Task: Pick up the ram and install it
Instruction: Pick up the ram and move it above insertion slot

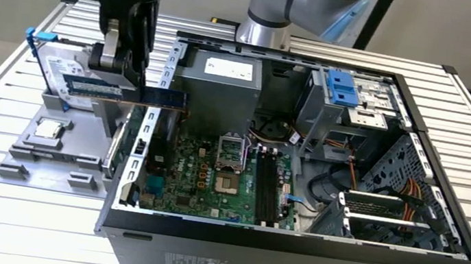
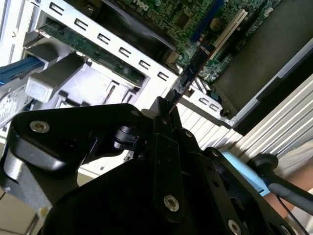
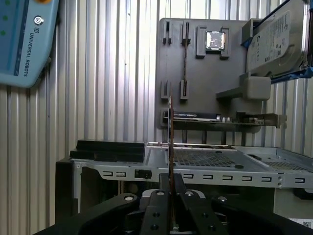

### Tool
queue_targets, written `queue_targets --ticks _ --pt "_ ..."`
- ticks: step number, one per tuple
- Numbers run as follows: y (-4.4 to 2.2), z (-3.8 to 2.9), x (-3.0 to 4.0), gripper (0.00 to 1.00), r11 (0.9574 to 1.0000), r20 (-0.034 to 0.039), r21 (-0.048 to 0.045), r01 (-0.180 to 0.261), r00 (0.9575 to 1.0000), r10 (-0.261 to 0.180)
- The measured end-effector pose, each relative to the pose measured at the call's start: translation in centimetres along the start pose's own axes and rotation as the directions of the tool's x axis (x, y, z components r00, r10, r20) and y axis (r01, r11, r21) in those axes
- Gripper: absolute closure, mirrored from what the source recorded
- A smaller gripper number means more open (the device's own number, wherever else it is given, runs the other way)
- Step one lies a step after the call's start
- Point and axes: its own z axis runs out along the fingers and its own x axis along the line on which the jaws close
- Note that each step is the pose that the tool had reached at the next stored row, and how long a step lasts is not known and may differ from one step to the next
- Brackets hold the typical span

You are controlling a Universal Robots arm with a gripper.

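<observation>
Exterior view: the black gripper (image 1: 123,79) is closed on the ram (image 1: 159,98) and holds it in the air, long side level. The ram hangs across the slotted side wall of the open computer case (image 1: 168,60). One end is over the gray holder (image 1: 23,164) on the exterior view's left. The other end reaches over the inside of the case, close to the gray power box (image 1: 218,95).

Just behind the ram on the holder stands the hard drive (image 1: 58,67) in its blue frame, and the small silver chip (image 1: 51,128) lies lower on the same holder. Inside the case the motherboard (image 1: 201,179) lies flat, with the long black memory slots (image 1: 265,186) well apart from the ram. The slotted wall and a part of the board lie between the ram and the slots.

In the first wrist view the ram shows as a thin edge between the two fingers, and a light blue control tablet (image 3: 22,44) lies on the ribbed table (image 3: 107,73).
</observation>
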Motion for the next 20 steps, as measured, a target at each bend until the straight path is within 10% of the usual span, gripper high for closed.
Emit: queue_targets --ticks 20 --pt "-1.01 -0.04 0.01 1.00 1.0000 -0.0001 -0.0001 0.000 1.0000 0.000"
